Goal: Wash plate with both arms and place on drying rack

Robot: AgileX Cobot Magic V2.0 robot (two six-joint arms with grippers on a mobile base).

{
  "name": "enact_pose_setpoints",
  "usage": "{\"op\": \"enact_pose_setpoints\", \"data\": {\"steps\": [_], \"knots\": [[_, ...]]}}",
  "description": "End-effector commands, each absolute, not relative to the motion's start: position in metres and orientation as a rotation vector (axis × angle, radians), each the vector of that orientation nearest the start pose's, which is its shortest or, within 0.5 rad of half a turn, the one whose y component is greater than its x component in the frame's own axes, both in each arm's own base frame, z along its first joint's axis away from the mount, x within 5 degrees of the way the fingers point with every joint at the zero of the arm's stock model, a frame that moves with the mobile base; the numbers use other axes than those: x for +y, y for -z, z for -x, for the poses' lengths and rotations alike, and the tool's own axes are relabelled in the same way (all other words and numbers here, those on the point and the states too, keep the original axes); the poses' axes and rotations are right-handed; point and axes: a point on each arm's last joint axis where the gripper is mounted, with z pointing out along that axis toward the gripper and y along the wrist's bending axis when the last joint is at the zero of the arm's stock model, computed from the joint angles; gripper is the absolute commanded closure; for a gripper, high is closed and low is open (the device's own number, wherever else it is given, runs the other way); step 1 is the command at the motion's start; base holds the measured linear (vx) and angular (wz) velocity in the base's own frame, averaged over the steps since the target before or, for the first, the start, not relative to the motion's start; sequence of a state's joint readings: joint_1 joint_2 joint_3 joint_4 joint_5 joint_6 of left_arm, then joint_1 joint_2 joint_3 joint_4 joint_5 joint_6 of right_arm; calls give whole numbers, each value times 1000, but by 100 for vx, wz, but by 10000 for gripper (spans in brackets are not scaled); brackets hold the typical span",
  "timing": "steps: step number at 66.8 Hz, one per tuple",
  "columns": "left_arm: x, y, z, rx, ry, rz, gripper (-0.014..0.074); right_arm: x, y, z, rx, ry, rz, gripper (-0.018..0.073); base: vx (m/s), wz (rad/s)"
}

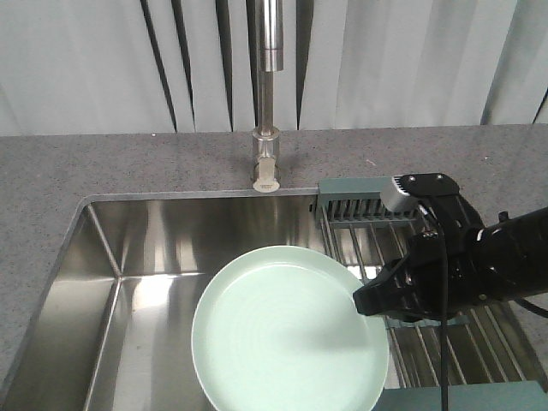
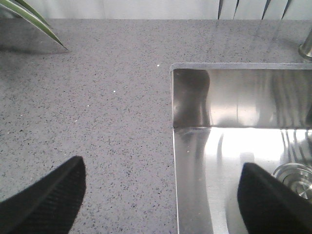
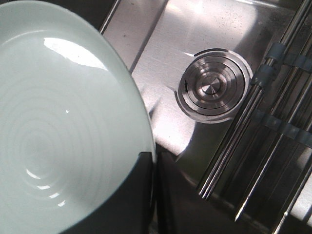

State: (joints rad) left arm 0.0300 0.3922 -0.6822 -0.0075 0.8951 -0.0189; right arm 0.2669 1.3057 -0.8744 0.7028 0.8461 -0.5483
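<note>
You are holding the plate (image 1: 287, 330) over the sink (image 1: 154, 231) near the tap (image 1: 268, 51), likely for rinsing, your right gripper (image 1: 361, 300) clamping its right rim while your left gripper (image 2: 161, 200) is hovering spread open.

A grey speckled stone counter (image 1: 128, 163) surrounds a sunken steel sink (image 1: 145, 248). A steel tap (image 1: 266, 103) stands upright at the sink's back edge. Behind it hangs a pale curtain (image 1: 86, 60) with dark folds. Light glares off the sink floor near a round drain (image 3: 213, 89). Green leaves (image 2: 35, 21) reach over the counter.
</note>
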Motion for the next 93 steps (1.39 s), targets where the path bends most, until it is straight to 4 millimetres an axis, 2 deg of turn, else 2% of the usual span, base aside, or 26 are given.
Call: {"op": "enact_pose_setpoints", "data": {"steps": [1,15,24,37,45,57,73,81,93], "knots": [[1,-345,-61,2017,20,61,11,109,-289,-226,2448,-752,573,561,0,0],[1,-345,-61,2017,20,61,11,110,-290,-230,2443,-724,663,561,0,0],[1,-345,-61,2017,20,61,11,117,-294,-246,2451,-724,709,561,0,0],[1,-345,-61,2016,20,61,11,145,-301,-270,2443,-683,785,561,0,0],[1,-345,-61,2016,20,61,11,160,-304,-289,2430,-669,812,561,0,0],[1,-345,-61,2016,20,61,11,171,-309,-321,2414,-662,791,561,0,0],[1,-345,-61,2016,20,61,11,165,-320,-359,2378,-646,726,561,0,0],[1,-345,-61,2016,20,61,11,149,-324,-371,2372,-627,660,561,0,0],[1,-345,-61,2016,20,61,11,123,-329,-376,2393,-583,566,561,0,0]]}}
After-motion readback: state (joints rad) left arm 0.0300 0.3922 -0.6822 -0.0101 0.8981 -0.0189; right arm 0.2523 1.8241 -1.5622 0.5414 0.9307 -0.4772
